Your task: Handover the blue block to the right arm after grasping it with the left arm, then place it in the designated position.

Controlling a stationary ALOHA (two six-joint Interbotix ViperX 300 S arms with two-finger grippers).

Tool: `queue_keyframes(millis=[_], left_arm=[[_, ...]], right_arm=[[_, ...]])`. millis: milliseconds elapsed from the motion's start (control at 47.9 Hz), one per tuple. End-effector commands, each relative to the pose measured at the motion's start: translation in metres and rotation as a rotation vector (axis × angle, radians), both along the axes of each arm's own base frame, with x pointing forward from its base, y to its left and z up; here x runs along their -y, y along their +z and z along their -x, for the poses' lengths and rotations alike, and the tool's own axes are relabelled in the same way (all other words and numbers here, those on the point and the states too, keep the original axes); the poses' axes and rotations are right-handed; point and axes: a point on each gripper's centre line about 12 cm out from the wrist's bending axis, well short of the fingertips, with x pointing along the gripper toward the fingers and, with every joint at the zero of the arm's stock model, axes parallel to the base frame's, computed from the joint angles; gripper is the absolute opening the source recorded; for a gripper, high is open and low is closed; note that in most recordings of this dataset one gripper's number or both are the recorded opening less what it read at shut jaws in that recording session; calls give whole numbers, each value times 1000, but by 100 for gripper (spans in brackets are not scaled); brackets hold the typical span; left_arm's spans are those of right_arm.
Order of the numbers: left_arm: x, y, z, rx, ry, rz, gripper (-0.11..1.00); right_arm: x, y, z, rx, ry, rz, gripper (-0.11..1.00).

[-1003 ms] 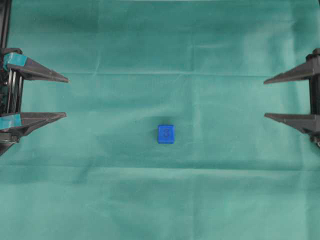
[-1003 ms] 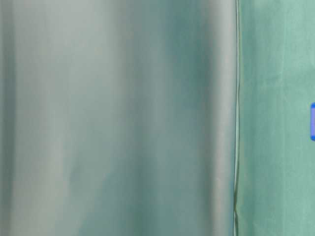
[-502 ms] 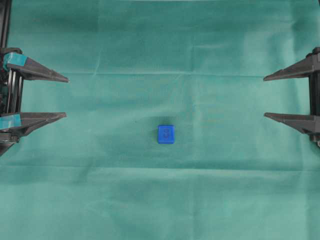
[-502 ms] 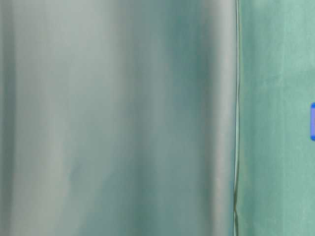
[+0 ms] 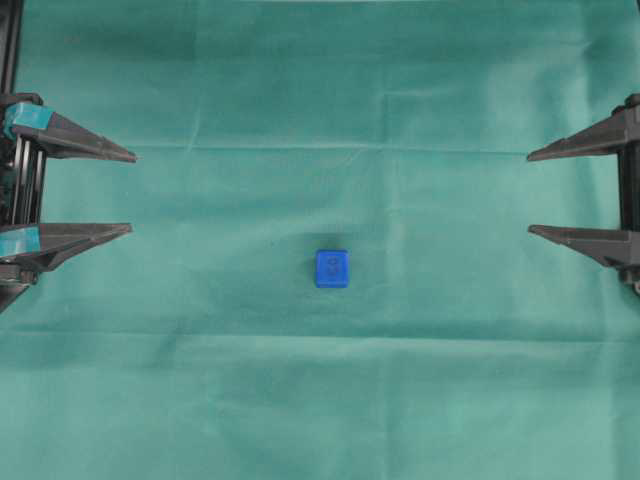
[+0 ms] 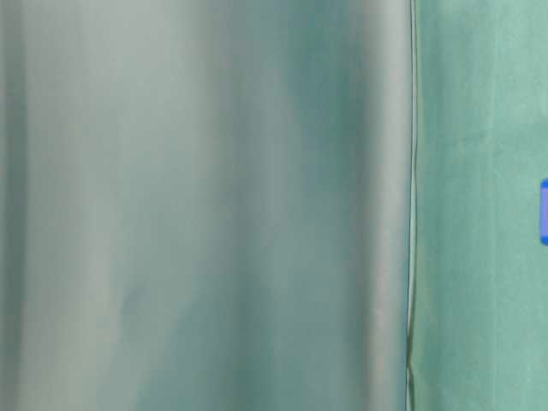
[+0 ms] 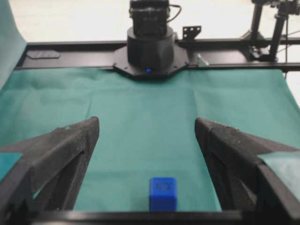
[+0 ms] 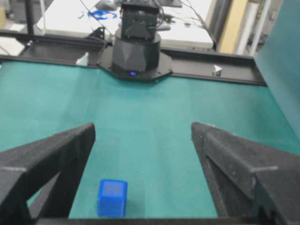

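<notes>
The blue block (image 5: 332, 268) is a small cube resting on the green cloth a little below the middle of the overhead view, with a faint mark on its top face. At the left edge, my left gripper (image 5: 132, 193) stands open with its teal-banded fingers pointing right, far from the block. Opposite it at the right edge, my right gripper (image 5: 529, 194) is open too, its plain black fingers pointing left. The left wrist view has the block (image 7: 163, 192) low between the spread jaws of the left gripper (image 7: 146, 122). In the right wrist view the block (image 8: 112, 197) sits low between the jaws of the right gripper (image 8: 142, 125), nearer the left finger. The designated position is out of view.
Green cloth (image 5: 330, 400) covers the whole table. Each wrist view looks across at the other arm's black base (image 7: 150, 47) (image 8: 136, 51), mounted on a black frame rail at the cloth's far edge. In the table-level view a blurred green cloth wall (image 6: 205, 205) fills the left, with a sliver of the block (image 6: 544, 211) at the right edge.
</notes>
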Motion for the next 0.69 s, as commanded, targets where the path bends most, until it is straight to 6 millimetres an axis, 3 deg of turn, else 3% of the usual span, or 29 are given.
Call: queue_keyframes(millis=[0, 230, 669], left_arm=[[0, 12, -3, 32, 0, -4, 99], [-2, 9, -13, 23, 9, -5, 99], [-3, 23, -80, -6, 10, -4, 99]], right_arm=[[1, 9, -3, 23, -4, -3, 94], [1, 8, -4, 18, -5, -3, 94], [2, 8, -4, 20, -8, -3, 94]])
